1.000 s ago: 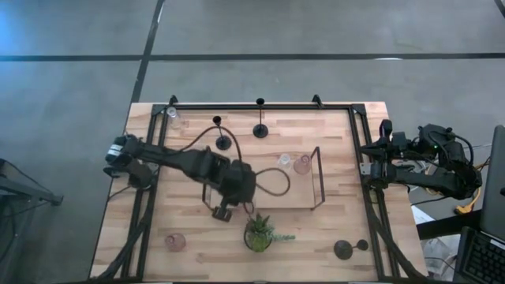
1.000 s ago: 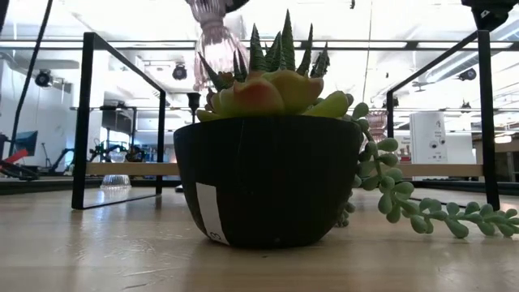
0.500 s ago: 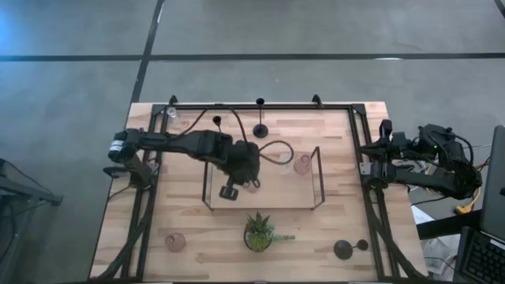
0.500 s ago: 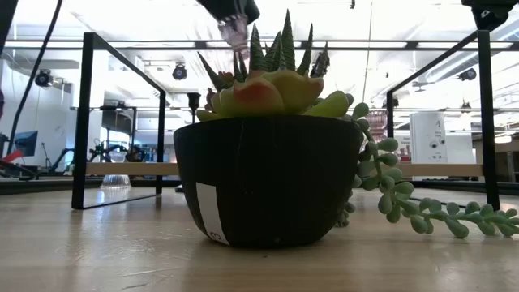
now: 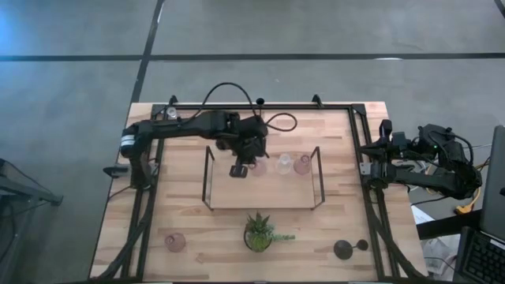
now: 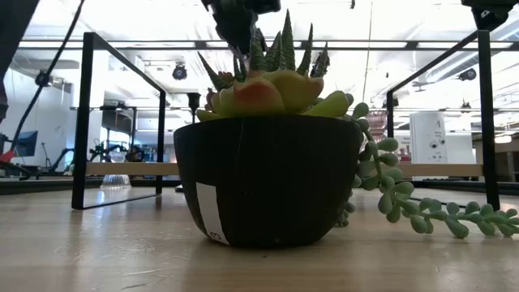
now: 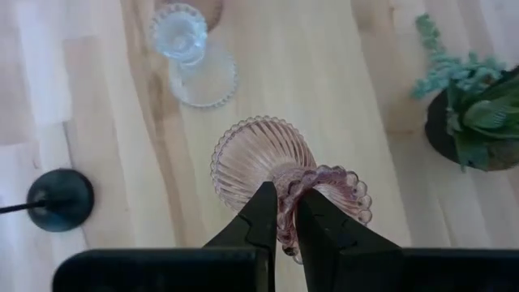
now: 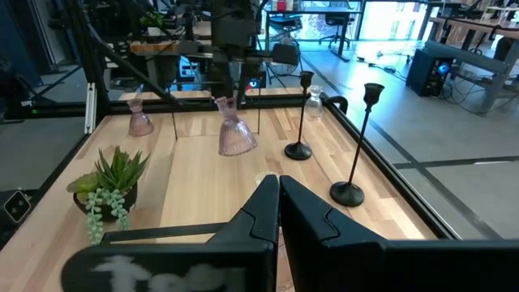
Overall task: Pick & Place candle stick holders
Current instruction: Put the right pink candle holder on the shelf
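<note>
L gripper point(image 7: 284, 223): my left arm reaches over the wire-framed tray point(image 5: 318, 177); fingers point(image 7: 258, 217) clamped on the scalloped rim of a pink ribbed glass holder point(image 7: 272, 166), carried tilted above the tray's far part.
Pink holder, other views: I see it hanging clear of the wood from the R wrist cam point(image 8: 235, 134); from above it shows just beside the gripper point(image 5: 257, 168).
In tray: a clear glass holder point(image 5: 284, 164) and another pink one point(image 5: 302, 164), side by side to the right of the carried one.
Black stem holders: two toward the far side point(image 5: 260, 102), one at near right point(image 5: 343, 250).
Stray pink holder: near left corner point(image 5: 175, 241).
Plant: near centre, outside the tray point(image 5: 259, 232).
R gripper point(image 8: 278, 191): parked over the table's right edge, fingers together, nothing in them.
</note>
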Controlling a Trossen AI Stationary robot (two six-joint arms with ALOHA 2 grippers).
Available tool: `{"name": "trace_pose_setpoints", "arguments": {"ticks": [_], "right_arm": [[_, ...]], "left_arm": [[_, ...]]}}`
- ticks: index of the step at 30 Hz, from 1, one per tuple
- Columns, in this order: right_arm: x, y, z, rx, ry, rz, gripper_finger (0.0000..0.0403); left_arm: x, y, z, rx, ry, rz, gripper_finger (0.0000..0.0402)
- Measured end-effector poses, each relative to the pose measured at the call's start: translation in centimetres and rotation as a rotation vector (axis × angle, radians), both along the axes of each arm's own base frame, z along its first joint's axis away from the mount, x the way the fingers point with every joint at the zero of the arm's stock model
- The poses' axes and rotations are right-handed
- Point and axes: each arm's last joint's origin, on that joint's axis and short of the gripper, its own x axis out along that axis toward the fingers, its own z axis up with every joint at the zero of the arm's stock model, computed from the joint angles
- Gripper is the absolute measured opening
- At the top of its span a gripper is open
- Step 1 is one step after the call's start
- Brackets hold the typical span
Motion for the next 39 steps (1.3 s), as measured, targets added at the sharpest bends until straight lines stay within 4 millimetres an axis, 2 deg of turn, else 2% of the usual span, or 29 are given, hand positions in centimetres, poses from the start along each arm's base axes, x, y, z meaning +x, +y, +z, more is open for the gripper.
{"name": "trace_pose_setpoints", "arguments": {"ticks": [3, 15, 20, 29, 39], "right_arm": [[0.0, 0.0, 0.0, 0.000, 0.000, 0.000, 0.0008], [0.0, 0.0, 0.0, 0.000, 0.000, 0.000, 0.0008], [0.0, 0.0, 0.0, 0.000, 0.000, 0.000, 0.0008], [0.0, 0.0, 0.0, 0.000, 0.000, 0.000, 0.0008], [0.0, 0.0, 0.0, 0.000, 0.000, 0.000, 0.0008]], "left_arm": [[0.6, 0.5, 0.0, -0.007, 0.019, 0.004, 0.0030], [4.5, 3.2, -2.1, -0.021, 0.133, 0.052, 0.0030], [5.4, 4.1, -2.5, -0.015, 0.154, 0.067, 0.0030], [5.9, 5.7, -4.0, -0.044, 0.194, 0.105, 0.0030], [6.0, 5.8, -5.1, -0.080, 0.222, 0.109, 0.0041]]}}
